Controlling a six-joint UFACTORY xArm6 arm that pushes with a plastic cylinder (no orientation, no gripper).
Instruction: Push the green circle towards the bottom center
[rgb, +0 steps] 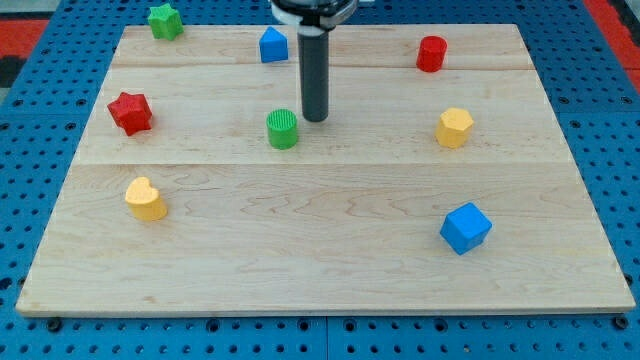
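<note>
My tip (316, 119), a bare rod tool grasping nothing, sits just right of and above the green circle (283, 129); it should shift directly above the circle before pushing down the counter (330, 270).

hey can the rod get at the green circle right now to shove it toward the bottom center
Probably yes. My tip sits just up and to the view's right of the green circle, nothing between them. The bare board below holds no block in the path; a small shift toward the view's left would line up the push.

Green circle (283, 129), red star (130, 112), pale wooden board (330, 270).
</note>
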